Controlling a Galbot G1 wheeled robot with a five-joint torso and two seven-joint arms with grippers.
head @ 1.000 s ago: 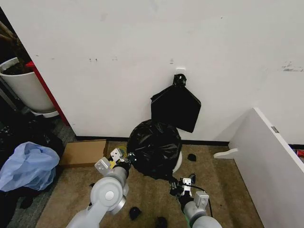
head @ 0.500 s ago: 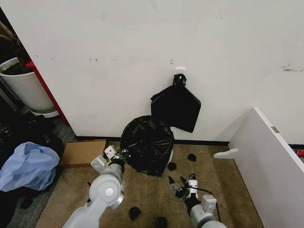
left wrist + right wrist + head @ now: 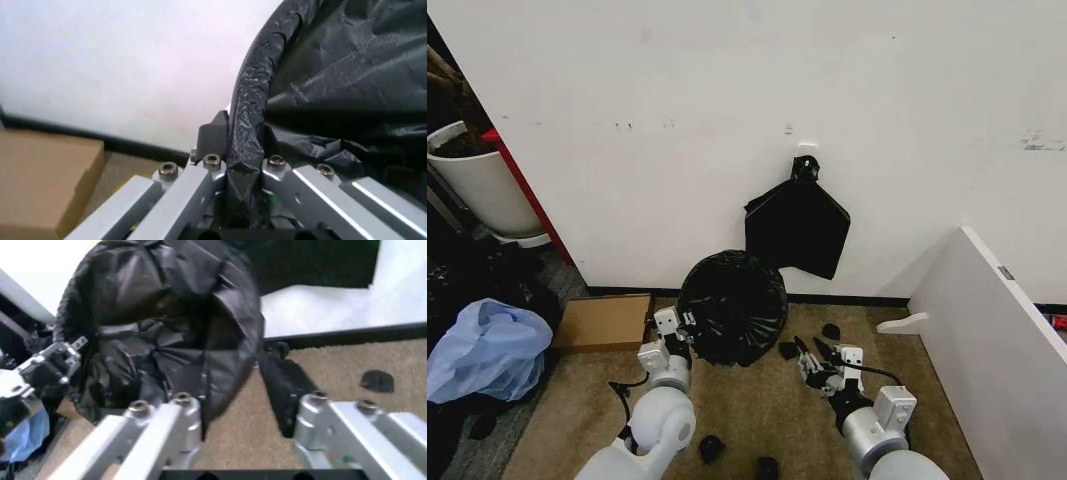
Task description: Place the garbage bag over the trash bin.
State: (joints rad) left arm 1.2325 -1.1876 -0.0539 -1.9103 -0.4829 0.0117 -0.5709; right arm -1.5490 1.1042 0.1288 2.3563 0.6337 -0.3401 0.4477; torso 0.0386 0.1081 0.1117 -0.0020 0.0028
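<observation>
One garbage bag [image 3: 733,307], two grippers: left gripper [image 3: 685,327], right gripper [image 3: 811,354].

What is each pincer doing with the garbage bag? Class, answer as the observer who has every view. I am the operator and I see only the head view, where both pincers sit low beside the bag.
Observer: The left wrist view shows the left pincer shut on the garbage bag, with the bag's rolled edge pinched between its jaws.
Operator: Does the right pincer hold the bag too?
Observer: No. The right wrist view shows the right pincer open, with nothing between its jaws. The bag lies ahead of it.
</observation>
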